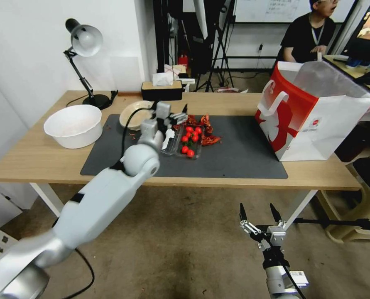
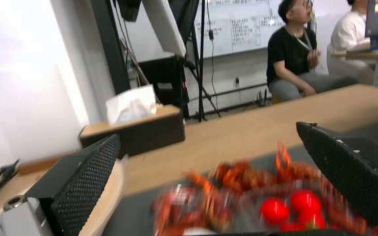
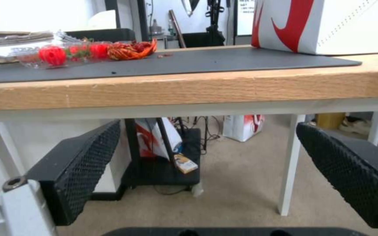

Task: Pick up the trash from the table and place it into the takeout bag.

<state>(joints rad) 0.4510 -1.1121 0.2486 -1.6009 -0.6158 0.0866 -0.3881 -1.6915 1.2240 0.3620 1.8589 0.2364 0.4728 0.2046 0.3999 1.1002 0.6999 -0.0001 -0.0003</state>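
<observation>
Trash [image 1: 195, 135] lying at centre frame in the head view: clear tray with red tomatoes [image 1: 190, 140] and orange-red crayfish shells [image 1: 205, 131], resting on the dark mat [image 1: 243, 153] of the desk [image 1: 35, 158]. Reaching over it from lower left, left claw [image 1: 171, 124] hovering at the tray's near-left edge, fingers spread wide either side of the litter in the left wrist view, gripping nothing yet. Sitting just behind the claw, shallow beige bowl [image 1: 133, 114]; standing further left, big white bowl [image 1: 73, 124]. Standing upright at right of frame, takeout bag [image 1: 313, 112], mouth open, well apart from the tray. Hanging low at bottom right below the desk edge, right claw [image 1: 258, 216], fingers wide apart and empty. Judging from this: nothing visibly bagged, though the bag's inside is hidden; tray grasp pending, carry and drop remaining, bowl also waiting.
</observation>
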